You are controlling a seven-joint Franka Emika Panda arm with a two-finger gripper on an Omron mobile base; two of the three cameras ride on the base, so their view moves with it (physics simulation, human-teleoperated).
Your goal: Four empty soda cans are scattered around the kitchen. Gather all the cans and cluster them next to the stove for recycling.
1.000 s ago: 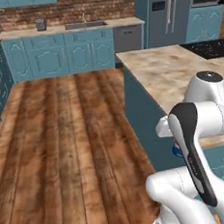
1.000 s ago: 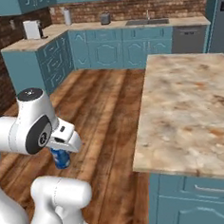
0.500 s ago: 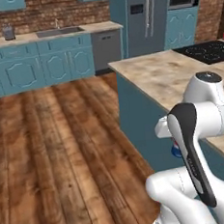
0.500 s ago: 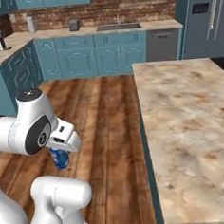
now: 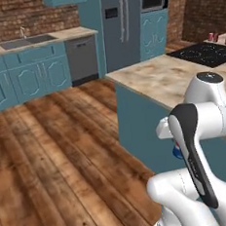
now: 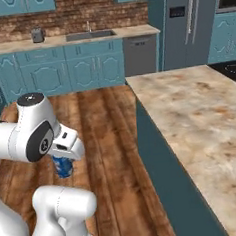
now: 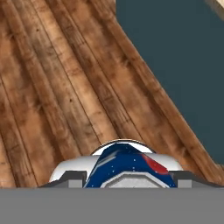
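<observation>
Wood floor beneath claw (image 6: 63, 162). One blue soda can (image 6: 63, 166) pinched between its fingers, held upright above the planks. Beyond, marble tabletop (image 5: 165, 78); on its far end one black stove (image 5: 203, 53), two red cans (image 5: 219, 37) beside it.

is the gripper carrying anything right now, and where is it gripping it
Yes, a blue soda can hangs upright in the gripper, clamped by its upper sides, with its lower body showing below the hand, above the wooden floor.
</observation>
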